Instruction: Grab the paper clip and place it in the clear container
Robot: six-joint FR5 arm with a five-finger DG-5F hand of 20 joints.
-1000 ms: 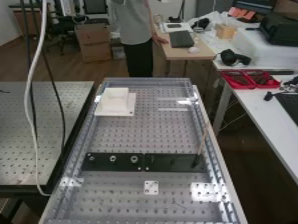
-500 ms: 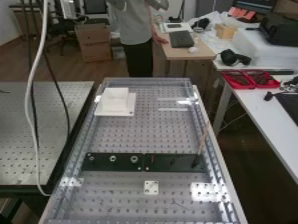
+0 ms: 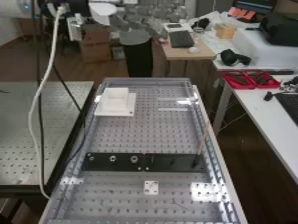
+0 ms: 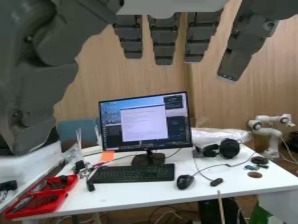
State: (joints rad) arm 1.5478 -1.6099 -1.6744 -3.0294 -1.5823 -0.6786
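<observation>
Dark grey hand [image 3: 143, 19] held high on the white arm [image 3: 14, 10], fingers [image 4: 164, 41] straight and spread, thumb [image 4: 41, 95] apart from them, perforated bench [image 3: 133, 134] below them.

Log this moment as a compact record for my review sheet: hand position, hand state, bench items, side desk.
hand position: above the bench's far end
hand state: open, fingers straight
far bench: white block on a flat white plate
mid bench: two dark plates end to end, thin stick rising from one
near bench: small white square plate with holes
side desk: monitor behind keyboard
</observation>
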